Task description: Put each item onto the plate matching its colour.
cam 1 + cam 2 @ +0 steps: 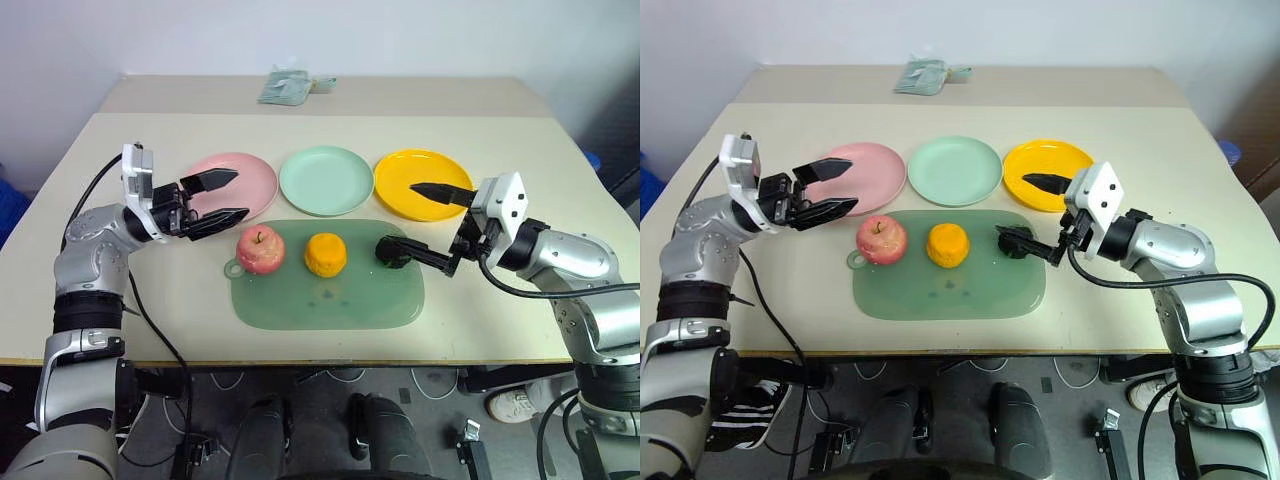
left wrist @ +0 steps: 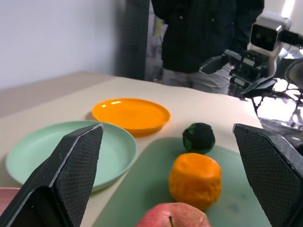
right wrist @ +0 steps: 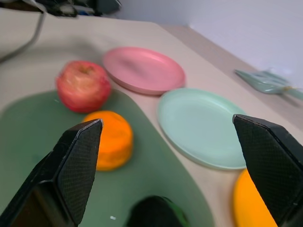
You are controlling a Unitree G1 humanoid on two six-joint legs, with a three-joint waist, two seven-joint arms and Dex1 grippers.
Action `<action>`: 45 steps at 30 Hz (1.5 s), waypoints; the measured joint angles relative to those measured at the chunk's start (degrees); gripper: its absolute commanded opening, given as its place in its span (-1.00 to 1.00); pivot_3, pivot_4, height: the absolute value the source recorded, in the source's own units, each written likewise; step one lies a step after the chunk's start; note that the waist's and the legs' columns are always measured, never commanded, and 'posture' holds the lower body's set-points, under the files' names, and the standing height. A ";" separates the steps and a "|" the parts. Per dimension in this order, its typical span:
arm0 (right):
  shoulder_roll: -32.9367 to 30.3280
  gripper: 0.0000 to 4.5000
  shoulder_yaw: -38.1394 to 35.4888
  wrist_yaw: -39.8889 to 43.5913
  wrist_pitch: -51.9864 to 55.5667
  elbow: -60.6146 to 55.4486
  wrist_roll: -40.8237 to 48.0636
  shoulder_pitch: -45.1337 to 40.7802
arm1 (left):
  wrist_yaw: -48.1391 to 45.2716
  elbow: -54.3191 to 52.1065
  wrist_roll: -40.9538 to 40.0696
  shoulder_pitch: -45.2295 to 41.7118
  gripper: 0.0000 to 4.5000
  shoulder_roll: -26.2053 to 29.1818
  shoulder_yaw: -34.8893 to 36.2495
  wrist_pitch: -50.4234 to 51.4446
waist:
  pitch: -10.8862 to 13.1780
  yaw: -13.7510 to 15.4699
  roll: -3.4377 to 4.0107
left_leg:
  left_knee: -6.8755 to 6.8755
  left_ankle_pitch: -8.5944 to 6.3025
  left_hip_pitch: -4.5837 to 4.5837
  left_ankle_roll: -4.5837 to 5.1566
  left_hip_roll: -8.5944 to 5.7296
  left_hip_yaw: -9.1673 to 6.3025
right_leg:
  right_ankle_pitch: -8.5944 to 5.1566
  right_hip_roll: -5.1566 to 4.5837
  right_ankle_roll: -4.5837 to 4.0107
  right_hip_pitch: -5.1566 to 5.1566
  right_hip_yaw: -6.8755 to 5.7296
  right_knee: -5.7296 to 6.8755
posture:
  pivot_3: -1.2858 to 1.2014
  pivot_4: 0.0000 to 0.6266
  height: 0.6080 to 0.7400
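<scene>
Green mat (image 1: 330, 300) nearest, holding red-pink apple (image 1: 260, 249) at 9 o'clock, orange fruit (image 1: 326, 254) centre, dark green-black ball (image 1: 392, 250) at 3 o'clock. Beyond at 12: pink plate (image 1: 255, 175), mint green plate (image 1: 326, 180), yellow-orange plate (image 1: 400, 170), all bare. Left gripper (image 1: 222, 198) fingers spread, over pink plate's near edge, holding nothing. Right gripper (image 1: 418, 220) fingers spread, beside ball, not gripping. Folded cloth (image 1: 285, 85) at far edge.
</scene>
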 measured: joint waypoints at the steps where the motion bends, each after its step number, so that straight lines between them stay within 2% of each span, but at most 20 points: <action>1: 0.00 1.00 0.02 -0.41 1.96 -0.97 1.14 -0.47 | -0.39 0.18 0.43 -0.23 1.00 0.32 -0.67 0.54 | 0.00 0.00 0.00 | 0.00 0.00 0.00 0.00 0.00 0.00 | 0.00 0.00 0.00 0.00 0.00 0.00 | 0.03 -0.52 1.00; 7: -1.33 1.00 0.56 -1.94 8.67 -6.11 3.96 -2.21 | -3.00 1.57 3.84 -0.56 1.00 2.30 -3.61 1.08 | 0.00 0.15 0.01 | 0.00 0.00 -0.02 0.00 -0.01 -0.01 | -0.01 -0.02 -0.03 -0.01 0.00 -0.02 | 0.03 -0.52 1.00; 11: -3.13 1.00 0.85 -1.33 10.74 -8.84 4.86 -2.04 | -4.27 3.59 7.70 -0.49 1.00 2.20 -6.66 -2.87 | 0.00 0.14 -0.01 | 0.00 0.00 -0.04 0.00 -0.03 0.00 | -0.07 -0.05 -0.13 -0.01 0.00 -0.05 | 0.03 -0.52 1.00; 20: -5.65 1.00 3.83 -0.66 13.27 -9.30 3.91 -1.26 | -0.33 7.79 13.57 -0.91 1.00 -3.27 -9.73 -11.78 | -0.01 0.12 -0.01 | 0.00 0.00 -0.04 0.01 -0.03 0.00 | -0.01 -0.04 -0.02 -0.02 0.00 -0.03 | 0.03 -0.52 1.00; 27: -5.98 1.00 3.84 -0.70 14.31 -9.51 3.97 -1.28 | 0.52 10.90 15.95 -1.20 1.00 -4.64 -10.66 -14.24 | -0.01 0.09 -0.01 | 0.00 0.00 -0.03 0.01 -0.02 -0.01 | -0.01 -0.04 -0.02 -0.03 -0.01 -0.03 | 0.03 -0.52 1.00; 32: -6.01 1.00 3.72 -0.81 14.36 -10.14 3.97 -1.29 | -0.46 13.50 16.53 -2.86 0.40 -4.72 -11.10 -15.49 | -0.02 0.13 -0.02 | 0.00 0.00 -0.02 0.01 -0.02 -0.01 | -0.01 -0.04 -0.03 -0.01 0.00 -0.03 | 0.03 -0.52 1.00; 39: -5.87 1.00 3.28 -1.45 14.32 -10.22 3.99 -2.02 | 3.70 19.58 15.47 -5.95 0.38 -7.05 -7.62 -17.48 | 0.00 0.12 -0.06 | 0.02 0.00 -0.05 0.01 -0.02 -0.03 | 0.00 -0.04 -0.01 -0.03 -0.01 -0.03 | 0.03 -0.52 1.00; 43: -3.83 1.00 3.17 -3.65 14.14 -8.98 3.60 -5.08 | 11.21 23.80 14.35 -10.93 0.38 -7.99 -3.00 -18.70 | 0.01 0.10 -0.08 | 0.02 0.00 -0.05 0.01 -0.02 -0.03 | 0.01 -0.04 0.02 -0.03 -0.02 -0.02 | 0.03 -0.52 1.00; 45: -1.10 1.00 3.22 -6.91 14.32 -6.77 2.60 -7.63 | 18.34 26.04 15.05 -13.67 0.38 -8.01 -1.35 -21.31 | 0.01 0.00 -0.08 | 0.01 0.00 -0.04 0.01 -0.02 -0.02 | 0.02 -0.04 0.03 -0.03 -0.02 -0.02 | 0.03 -0.52 1.00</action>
